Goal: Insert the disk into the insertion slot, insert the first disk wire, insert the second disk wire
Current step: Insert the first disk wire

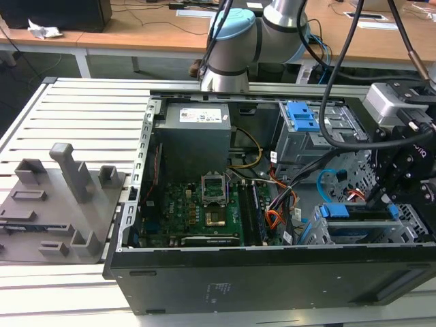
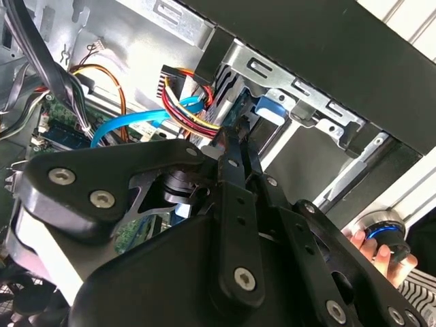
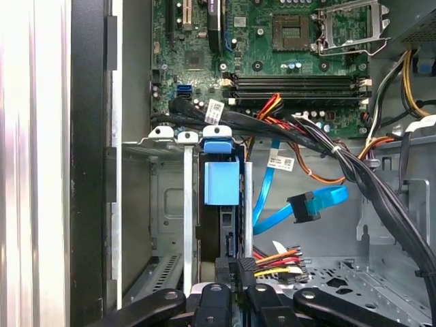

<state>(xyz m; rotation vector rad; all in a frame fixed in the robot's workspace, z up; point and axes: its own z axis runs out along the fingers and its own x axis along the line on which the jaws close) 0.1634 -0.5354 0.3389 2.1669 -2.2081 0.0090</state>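
Note:
The disk [image 3: 222, 235], a dark drive in a blue carrier with a blue tab [image 3: 221, 182], sits inside the insertion slot [image 3: 167, 204], the low grey perforated bay at the case's near corner on the exterior view's right [image 1: 414, 230]. My gripper [image 3: 238, 270] hangs at the disk's rear end, its fingers shut on the black plug of a disk wire with red, yellow and black strands [image 3: 276, 260]. In the second wrist view the closed fingertips [image 2: 235, 136] meet beside that same coloured bundle [image 2: 194, 116]. A second disk wire, flat and blue [image 3: 303, 206], lies loose beside the slot.
A taller grey cage with a blue ribbed tab [image 1: 300, 116] stands behind the slot. Thick black cable bundles [image 3: 354, 170] cross above the bay toward the motherboard [image 1: 204, 208]. A person's hand [image 2: 371, 246] rests outside the case wall. Grey fixtures [image 1: 61, 197] stand on the exterior view's left.

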